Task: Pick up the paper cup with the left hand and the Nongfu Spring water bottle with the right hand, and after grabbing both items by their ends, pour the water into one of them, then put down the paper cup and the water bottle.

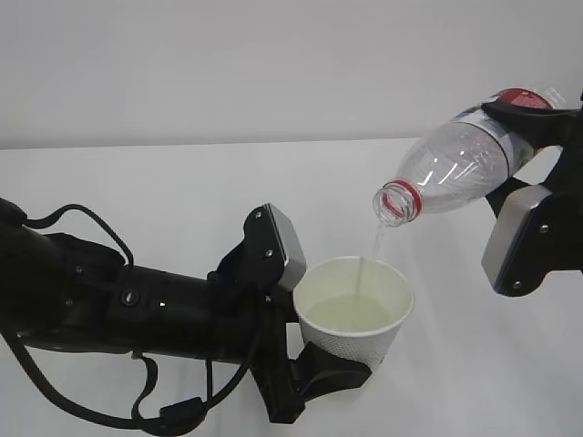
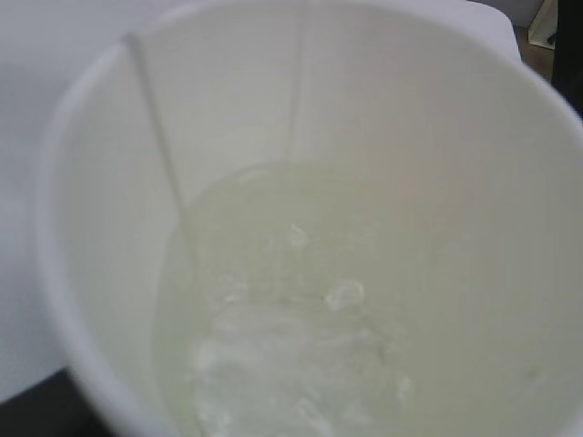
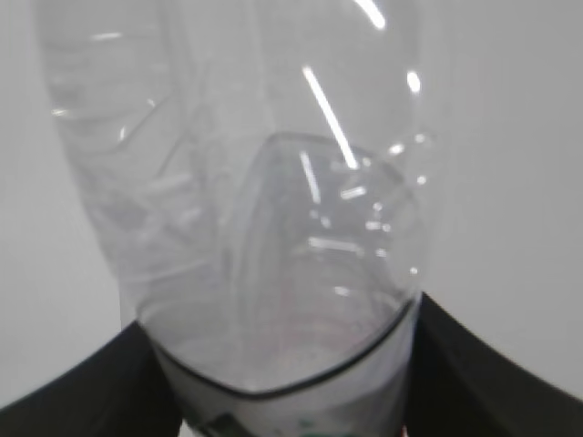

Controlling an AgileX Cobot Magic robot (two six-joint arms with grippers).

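My left gripper [image 1: 337, 353] is shut on the lower part of the white paper cup [image 1: 357, 341] and holds it upright above the table. The cup's cream inside fills the left wrist view, with water [image 2: 291, 346] pooled and bubbling in its bottom. My right gripper [image 1: 526, 146] is shut on the base end of the clear Nongfu Spring water bottle [image 1: 460, 164]. The bottle is tilted mouth-down to the left, its red neck ring above the cup. A thin stream of water [image 1: 363, 266] falls from the mouth into the cup. In the right wrist view black fingers [image 3: 82, 391] flank the bottle [image 3: 273, 228].
A white table [image 1: 164, 191] lies under both arms, with a plain pale wall behind it. The left arm's black body and cables [image 1: 100, 300] take up the lower left of the exterior view.
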